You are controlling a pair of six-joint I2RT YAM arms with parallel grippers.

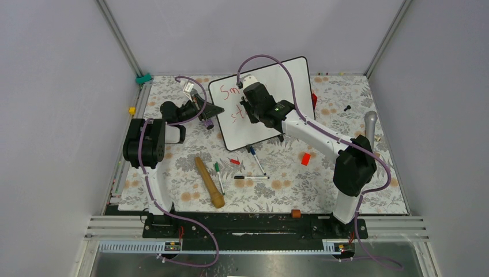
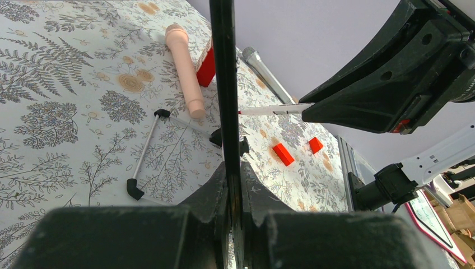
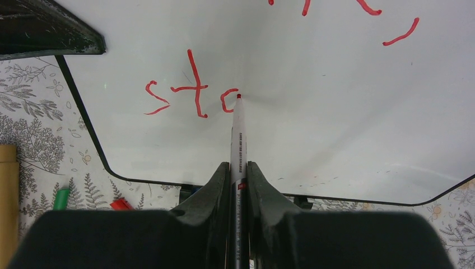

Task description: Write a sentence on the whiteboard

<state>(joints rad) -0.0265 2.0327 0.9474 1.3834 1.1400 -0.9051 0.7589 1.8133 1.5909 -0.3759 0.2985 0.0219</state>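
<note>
A glossy whiteboard [image 1: 242,133] with a thin black frame stands tilted at the table's [image 1: 346,190] 12 o'clock side. The left gripper [image 2: 234,168] is clenched on its 9 o'clock edge. The right gripper [image 3: 238,168] grasps a marker [image 3: 239,134], its tip touching the board. The sentence [image 3: 195,87], in red, shows "st" with a part-formed round letter at its 3 o'clock. The upper line is mostly hidden.

Wooden dowel [image 1: 209,182] on floral cloth [image 1: 259,199]; red block [image 1: 305,158] — well apart.

Even light, soft whiteboard [image 3: 347,129] glare
</note>
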